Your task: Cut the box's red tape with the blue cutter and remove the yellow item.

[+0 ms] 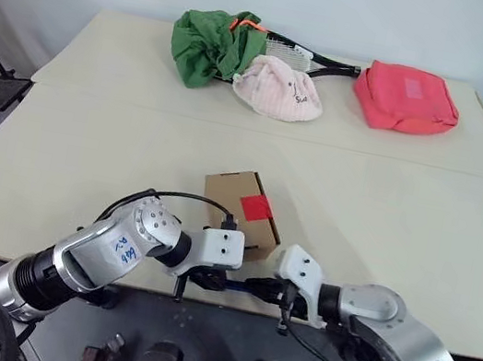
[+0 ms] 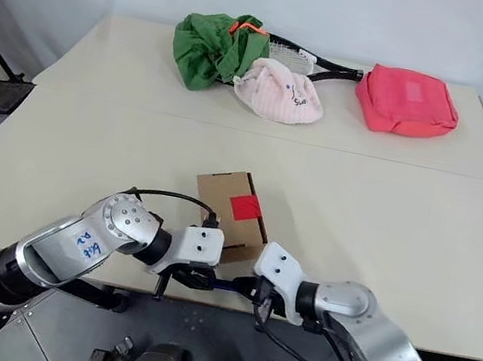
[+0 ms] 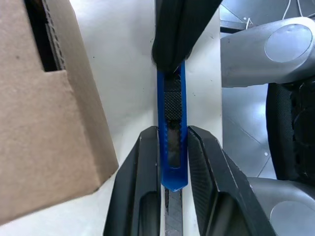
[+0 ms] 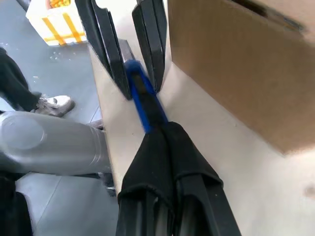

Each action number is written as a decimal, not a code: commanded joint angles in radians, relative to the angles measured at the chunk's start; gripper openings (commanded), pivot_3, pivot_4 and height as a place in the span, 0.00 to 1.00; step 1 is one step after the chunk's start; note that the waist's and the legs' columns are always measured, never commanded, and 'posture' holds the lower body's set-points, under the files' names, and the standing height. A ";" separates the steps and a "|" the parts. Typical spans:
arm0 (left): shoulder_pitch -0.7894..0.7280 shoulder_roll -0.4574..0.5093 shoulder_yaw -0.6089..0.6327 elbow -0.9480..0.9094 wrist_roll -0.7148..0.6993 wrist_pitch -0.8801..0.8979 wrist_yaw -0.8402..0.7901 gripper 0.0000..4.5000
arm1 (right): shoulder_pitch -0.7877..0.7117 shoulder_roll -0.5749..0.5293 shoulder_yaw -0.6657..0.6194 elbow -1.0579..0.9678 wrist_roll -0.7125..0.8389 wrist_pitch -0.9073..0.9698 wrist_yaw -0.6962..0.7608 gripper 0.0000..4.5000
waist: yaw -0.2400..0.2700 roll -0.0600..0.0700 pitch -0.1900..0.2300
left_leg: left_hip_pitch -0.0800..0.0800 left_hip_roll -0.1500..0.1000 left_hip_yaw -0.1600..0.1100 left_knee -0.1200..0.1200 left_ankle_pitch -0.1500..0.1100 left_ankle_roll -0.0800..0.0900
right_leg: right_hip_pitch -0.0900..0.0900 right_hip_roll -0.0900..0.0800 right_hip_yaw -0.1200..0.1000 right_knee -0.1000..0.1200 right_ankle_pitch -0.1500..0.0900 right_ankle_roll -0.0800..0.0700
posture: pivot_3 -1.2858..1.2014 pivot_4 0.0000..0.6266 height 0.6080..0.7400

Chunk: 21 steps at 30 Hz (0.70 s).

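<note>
Left eye view showed the box [image 1: 242,212] lying near the front edge of the table [image 1: 398,246], its red tape [image 1: 255,207] facing up and its flaps shut, so nothing inside could be seen. Just in front of the box, right at the table's edge, the blue cutter [image 3: 172,132] was held level between both grippers. The left gripper [image 1: 206,277] had its 2 fingers [image 3: 140,182] pressed against the sides of one end of the cutter, while the right gripper [image 1: 262,287] had its 2 fingers [image 4: 165,157] clamped tight on the other end. Beyond the box, a wide bare stretch of table ran to the far edge. Along that far edge, well apart from the box, lay a green cloth [image 1: 208,44], a racket [image 1: 310,59], a pale pink cloth [image 1: 279,89] and a red pouch [image 1: 404,99]. Both sides of the box were bare tabletop.
</note>
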 commanded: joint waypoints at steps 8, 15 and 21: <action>0.084 -0.031 0.242 -0.031 -0.094 -0.503 -0.059 0.10 | 0.131 -0.405 -0.785 -0.001 1.140 0.482 -0.191 0.59 | 0.002 0.002 0.002 | 0.000 0.001 0.000 0.000 -0.001 0.002 | 0.001 0.000 -0.001 -0.003 0.001 -0.001 | 0.52 0.24 1.00; 0.070 -0.060 0.221 0.020 -0.042 -0.617 -0.057 0.10 | 0.162 -0.627 -0.639 0.041 1.476 0.380 -0.485 0.99 | -0.001 0.001 0.003 | 0.001 0.001 0.000 0.001 -0.002 0.003 | 0.004 0.000 -0.001 -0.005 0.002 0.000 | 0.52 0.24 1.00; 0.070 -0.062 0.188 0.051 -0.013 -0.644 -0.079 0.10 | -0.047 -0.632 -0.323 0.062 1.510 0.337 -0.655 0.99 | -0.001 0.000 0.003 | 0.000 0.001 0.000 0.002 -0.002 0.003 | 0.003 0.000 -0.001 -0.007 0.003 0.002 | 0.52 0.24 1.00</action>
